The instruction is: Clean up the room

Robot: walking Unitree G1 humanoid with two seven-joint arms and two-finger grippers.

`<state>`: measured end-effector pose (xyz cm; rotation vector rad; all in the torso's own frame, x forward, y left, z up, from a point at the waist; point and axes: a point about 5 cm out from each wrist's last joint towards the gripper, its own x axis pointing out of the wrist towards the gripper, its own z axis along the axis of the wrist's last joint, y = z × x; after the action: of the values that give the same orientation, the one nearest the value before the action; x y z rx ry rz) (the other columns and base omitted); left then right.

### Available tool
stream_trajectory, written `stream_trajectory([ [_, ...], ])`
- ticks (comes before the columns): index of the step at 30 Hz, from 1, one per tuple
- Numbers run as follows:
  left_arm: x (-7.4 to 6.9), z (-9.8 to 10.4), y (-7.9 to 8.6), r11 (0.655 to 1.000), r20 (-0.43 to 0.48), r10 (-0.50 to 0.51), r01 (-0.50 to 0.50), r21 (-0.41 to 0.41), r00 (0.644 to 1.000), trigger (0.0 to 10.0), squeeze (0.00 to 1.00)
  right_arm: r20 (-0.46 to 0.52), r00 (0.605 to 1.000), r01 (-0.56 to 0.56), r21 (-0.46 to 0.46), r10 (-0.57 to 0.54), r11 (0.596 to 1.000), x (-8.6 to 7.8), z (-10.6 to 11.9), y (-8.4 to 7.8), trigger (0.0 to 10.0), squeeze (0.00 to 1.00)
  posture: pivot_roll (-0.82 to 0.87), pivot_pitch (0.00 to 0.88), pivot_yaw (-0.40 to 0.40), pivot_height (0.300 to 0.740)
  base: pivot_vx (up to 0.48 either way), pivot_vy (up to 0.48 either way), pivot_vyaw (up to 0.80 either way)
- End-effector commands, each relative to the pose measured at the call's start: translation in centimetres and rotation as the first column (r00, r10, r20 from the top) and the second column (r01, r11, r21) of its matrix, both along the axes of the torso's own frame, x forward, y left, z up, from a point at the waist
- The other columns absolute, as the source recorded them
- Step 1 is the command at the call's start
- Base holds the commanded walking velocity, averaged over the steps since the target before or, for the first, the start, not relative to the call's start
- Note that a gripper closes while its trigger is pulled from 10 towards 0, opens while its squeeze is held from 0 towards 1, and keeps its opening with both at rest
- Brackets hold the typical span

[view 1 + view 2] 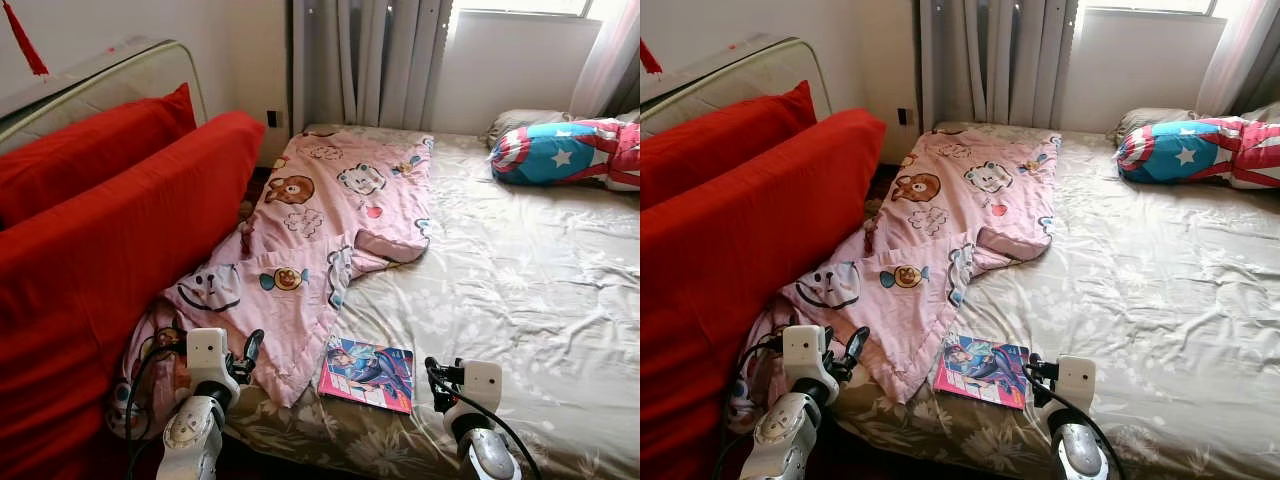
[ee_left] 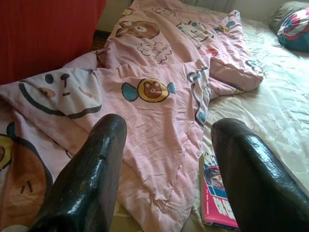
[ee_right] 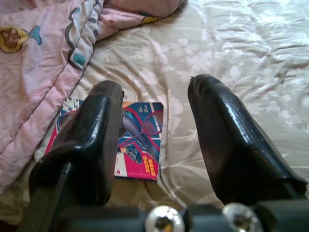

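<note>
Nearest cam: left hand (image 1: 243,358), two long black fingers (image 2: 91,169) spread apart, nothing between, poised over near-left corner of bed just above hem of pink cartoon-print quilted blanket (image 1: 320,220). Right hand (image 1: 436,378) likewise apart and empty, hovering at bed's near edge just beside thin glossy pink-and-blue comic book (image 1: 367,372).

Comic book: flat on beige floral bedsheet (image 1: 520,270), cover up, near foot edge, one side touching or just under blanket hem; cannot tell which. Loose item on sleeping surface, so prob. first target for tidying; flat pose w/ no raised edge suggests pinch from exposed side or slide toward bed edge needed.

Blanket: crumpled, lying diagonally along left side of bed, one corner folded back on itself mid-bed, lower end spilling off bed corner toward floor beside red fabric-covered upright cushion or mattress (image 1: 110,260). Unmade layout implies straightening or folding due.

Far end: blue-red-white star-shield pillow (image 1: 560,150) by grey pillow under window, grey curtains (image 1: 370,60) behind; already at head of bed, prob. no action req.

Judgement: early stage, nothing grasped yet. Both hands pre-opened at approach height, left aligned w/ blanket, right w/ book. Risk: book pinch catching blanket hem or sheet wrinkle as well.
</note>
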<state>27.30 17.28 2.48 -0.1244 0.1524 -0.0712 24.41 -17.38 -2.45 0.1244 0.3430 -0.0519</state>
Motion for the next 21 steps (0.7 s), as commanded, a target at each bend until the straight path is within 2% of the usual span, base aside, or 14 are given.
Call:
stream_trajectory([
  [1, -0.20, -0.42, 0.17, 1.000, -0.029, 0.001, -0.001, -0.001, 1.000, 10.0, 0.00, 0.018, 1.000, -0.017, 0.010, 0.017, 1.000, 0.15, 0.17, 0.36, 10.0, 0.00, -0.07, 0.002, -0.017, 0.671, 0.000, 0.000, 0.00],
  [18, -0.33, -0.61, 0.18, 1.000, -0.040, -0.006, 0.006, 0.001, 0.999, 10.0, 0.00, -0.018, 1.000, -0.024, 0.001, 0.024, 1.000, 0.07, -0.18, 0.49, 10.0, 0.00, -0.07, 0.005, -0.015, 0.671, 0.000, 0.000, 0.00],
  [21, -0.33, -0.62, 0.14, 1.000, -0.040, -0.009, 0.009, -0.001, 0.999, 10.0, 0.00, -0.032, 0.999, -0.032, -0.003, 0.032, 0.999, 0.09, -0.28, 0.58, 10.0, 0.00, -0.07, 0.005, -0.015, 0.656, 0.000, 0.000, 0.00],
])
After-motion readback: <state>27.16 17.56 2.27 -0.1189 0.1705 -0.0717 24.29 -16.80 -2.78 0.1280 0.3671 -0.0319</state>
